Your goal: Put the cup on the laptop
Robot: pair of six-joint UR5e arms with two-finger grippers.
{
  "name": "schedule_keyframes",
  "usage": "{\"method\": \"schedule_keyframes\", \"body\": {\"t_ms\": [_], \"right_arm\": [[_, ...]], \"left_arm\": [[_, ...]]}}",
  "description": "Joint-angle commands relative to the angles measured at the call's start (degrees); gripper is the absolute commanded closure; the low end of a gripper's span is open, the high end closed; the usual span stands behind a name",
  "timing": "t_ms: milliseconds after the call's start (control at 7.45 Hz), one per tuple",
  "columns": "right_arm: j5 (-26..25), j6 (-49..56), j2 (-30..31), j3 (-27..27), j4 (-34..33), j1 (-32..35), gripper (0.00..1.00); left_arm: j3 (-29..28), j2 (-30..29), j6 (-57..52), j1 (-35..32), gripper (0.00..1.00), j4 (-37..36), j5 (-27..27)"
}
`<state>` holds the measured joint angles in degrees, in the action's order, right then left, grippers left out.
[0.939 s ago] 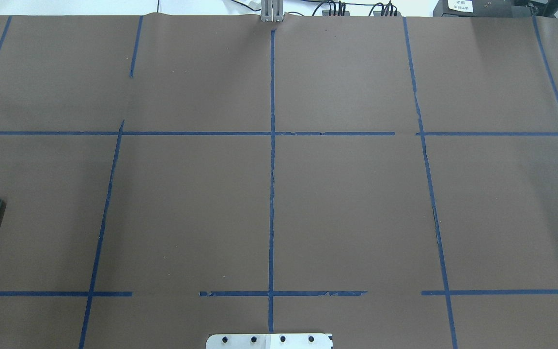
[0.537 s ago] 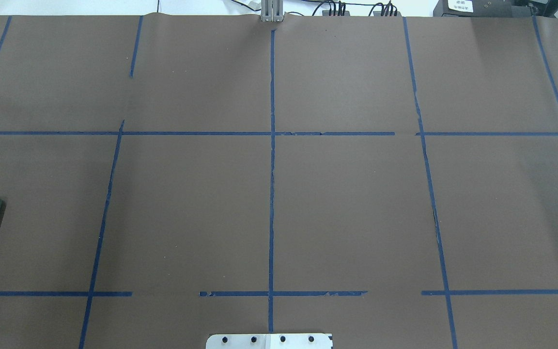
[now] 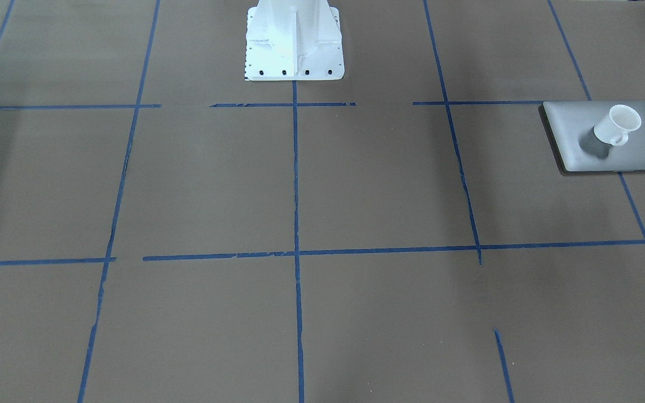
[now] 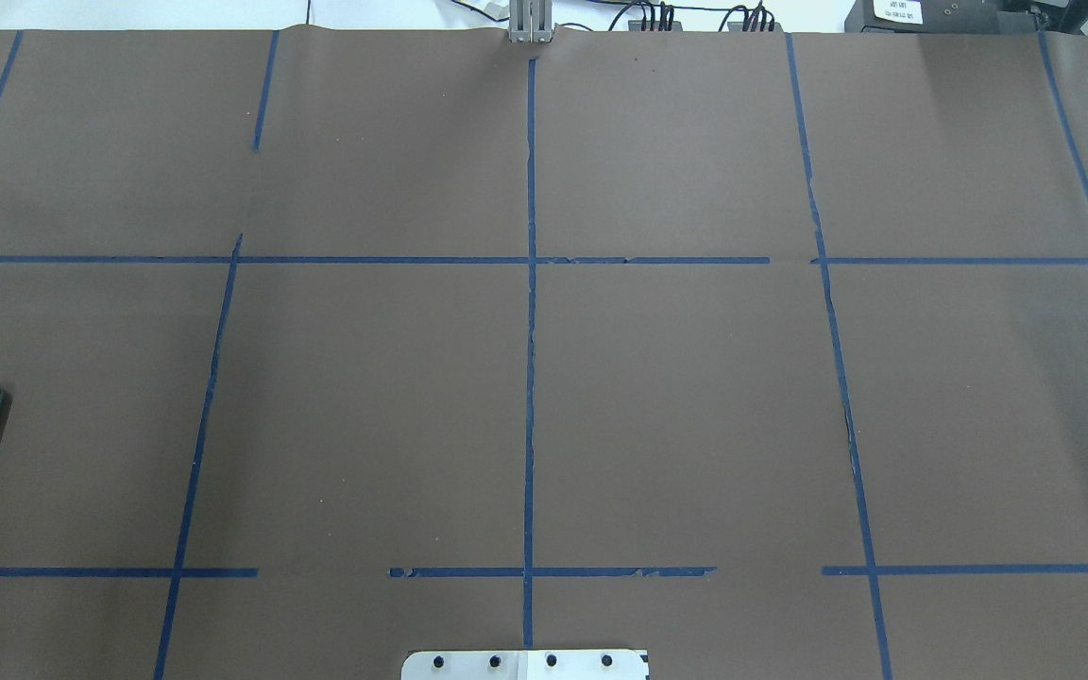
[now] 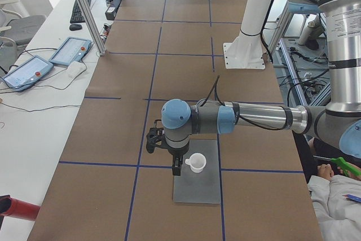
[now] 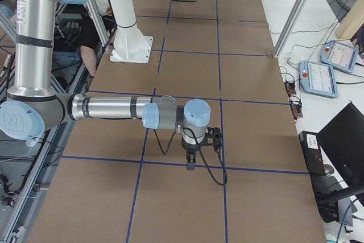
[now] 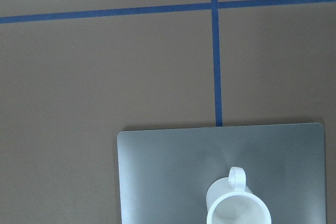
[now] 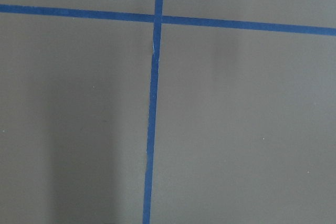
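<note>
The cup stands upright on the closed laptop, which lies flat on the table on the robot's left side, well apart from the pedestal. Its handle points away from the robot. The left gripper hangs pointing down just beside the cup, above the laptop's edge. Only the side view shows it, so I cannot tell whether its fingers are wide or narrow. The right gripper points down over bare table by a crossing of blue tape; its opening cannot be told either.
</note>
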<state>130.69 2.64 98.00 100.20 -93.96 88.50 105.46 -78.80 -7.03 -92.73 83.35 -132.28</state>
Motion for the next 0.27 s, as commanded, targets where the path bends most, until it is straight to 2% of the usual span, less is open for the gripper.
{"method": "schedule_keyframes", "body": {"t_ms": [0,134], "right_arm": [[0.0,0.0,0.0,0.0,0.01,0.0,0.0],[0.0,0.0,0.0,0.0,-0.08,0.0,0.0]], "left_arm": [[0.71,-0.04,-0.09,0.0,0.0,-0.03,0.0],[0.71,-0.38,0.0,0.0,0.0,-0.03,0.0]]}}
